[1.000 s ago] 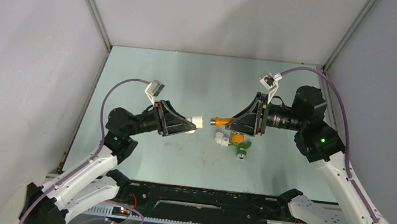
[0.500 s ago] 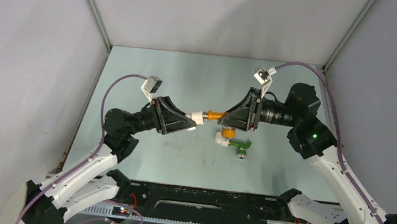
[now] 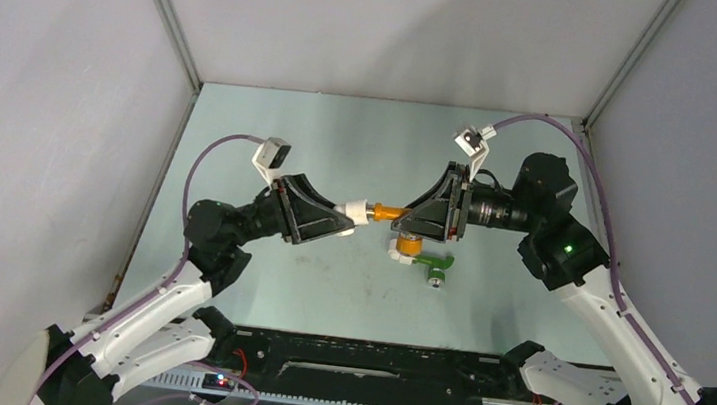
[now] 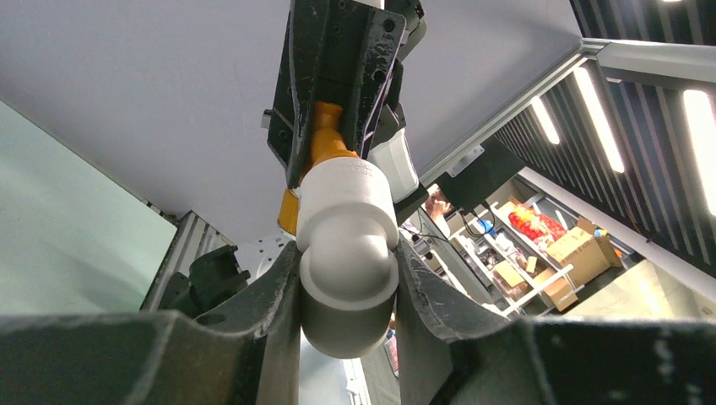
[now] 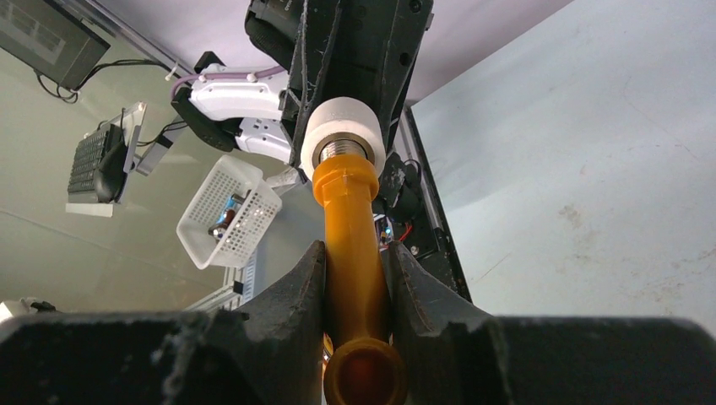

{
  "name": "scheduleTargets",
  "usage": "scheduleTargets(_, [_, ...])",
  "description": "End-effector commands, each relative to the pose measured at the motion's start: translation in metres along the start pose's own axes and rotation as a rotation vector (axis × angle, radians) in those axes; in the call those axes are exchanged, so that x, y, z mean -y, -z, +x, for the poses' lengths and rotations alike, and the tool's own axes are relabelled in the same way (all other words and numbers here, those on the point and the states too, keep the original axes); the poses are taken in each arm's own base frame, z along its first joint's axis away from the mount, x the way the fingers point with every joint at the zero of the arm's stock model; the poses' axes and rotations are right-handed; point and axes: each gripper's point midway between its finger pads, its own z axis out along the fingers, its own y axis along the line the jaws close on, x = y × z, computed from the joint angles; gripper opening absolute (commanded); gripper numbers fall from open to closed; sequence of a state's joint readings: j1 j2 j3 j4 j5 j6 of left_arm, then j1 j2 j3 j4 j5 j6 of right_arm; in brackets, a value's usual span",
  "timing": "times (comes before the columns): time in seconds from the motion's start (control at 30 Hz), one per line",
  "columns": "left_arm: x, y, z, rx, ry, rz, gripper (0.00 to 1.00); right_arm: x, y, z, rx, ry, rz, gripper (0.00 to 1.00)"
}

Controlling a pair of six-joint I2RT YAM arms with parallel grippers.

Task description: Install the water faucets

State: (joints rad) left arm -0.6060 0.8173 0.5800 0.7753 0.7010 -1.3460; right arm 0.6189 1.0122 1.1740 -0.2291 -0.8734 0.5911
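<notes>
Left gripper (image 3: 348, 216), mid-frame from above, clamps a white fitting (image 3: 357, 208); right gripper (image 3: 412, 219) clamps the orange faucet (image 3: 390, 211), meeting it end to end; green faucet (image 3: 436, 262) lies just below. Left wrist: the rounded fitting could spin in the fingers (image 4: 263, 305). Right wrist: thread (image 5: 342, 154) shows at the fitting's mouth; tilt risks cross-threading.

We log left arm (image 3: 158, 302) and right arm (image 3: 622, 336): white shell links, black joints, green light (image 3: 567, 249) at elbow. On each wrist, purple cable (image 3: 199, 171) runs to white camera mount (image 3: 272, 154). Black, wedge-shaped: left claw (image 3: 346, 219), right claw (image 3: 415, 217).
</notes>
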Motion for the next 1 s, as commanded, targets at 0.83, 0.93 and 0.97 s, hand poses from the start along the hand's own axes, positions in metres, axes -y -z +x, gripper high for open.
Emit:
scheduleTargets(0.83, [0.009, -0.003, 0.04, -0.24, -0.082, -0.041, 0.0, -0.025, 0.009, -0.014, -0.082, -0.068, -0.091, 0.0])
scheduleTargets(0.93, [0.006, -0.004, 0.04, -0.236, -0.079, -0.05, 0.0, -0.024, 0.01, -0.015, -0.074, -0.069, -0.083, 0.0])
scheduleTargets(0.97, [0.006, -0.004, 0.04, -0.234, -0.079, -0.047, 0.0, -0.024, 0.01, -0.016, -0.072, -0.07, -0.083, 0.0])
